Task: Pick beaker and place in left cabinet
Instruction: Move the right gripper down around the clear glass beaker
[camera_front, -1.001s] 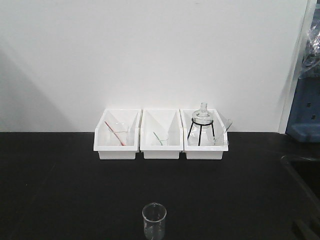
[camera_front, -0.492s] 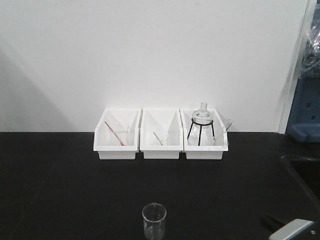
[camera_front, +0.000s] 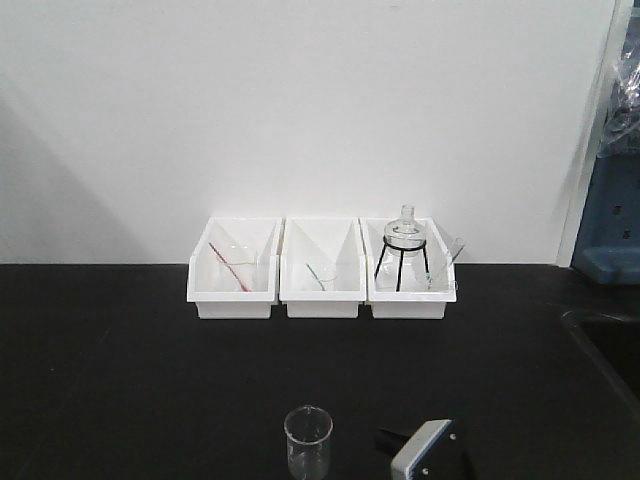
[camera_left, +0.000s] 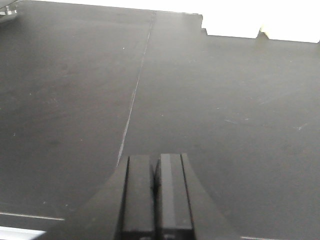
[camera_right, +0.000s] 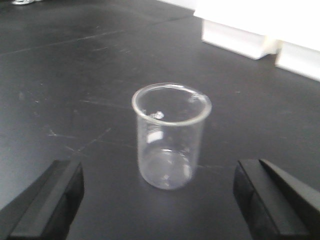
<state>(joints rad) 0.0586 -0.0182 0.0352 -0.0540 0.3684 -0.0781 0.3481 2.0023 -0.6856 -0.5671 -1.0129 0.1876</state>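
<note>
Left tool (camera_left: 155, 200) is closed on nothing. Right tool (camera_right: 157, 205) is wide open and empty, fingers (camera_right: 45, 205) flanking the beaker (camera_right: 171, 135) without touching. It's upright on the black surface (camera_right: 75, 60), well before the white bins (camera_front: 320, 300). Light, slick, fragile glass; I'd pinch mid-wall gently, under the rim.

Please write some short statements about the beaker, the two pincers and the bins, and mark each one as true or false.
1. The beaker stands upright on the table. True.
2. The right pincer is shut on the beaker. False: it is open, with one finger on each side of the beaker, and neither finger touches it.
3. The left pincer is shut and holds nothing. True.
4. The flask stands in the left bin. False: it stands in the right bin.
5. The beaker is full of liquid. False: it looks empty.
</note>
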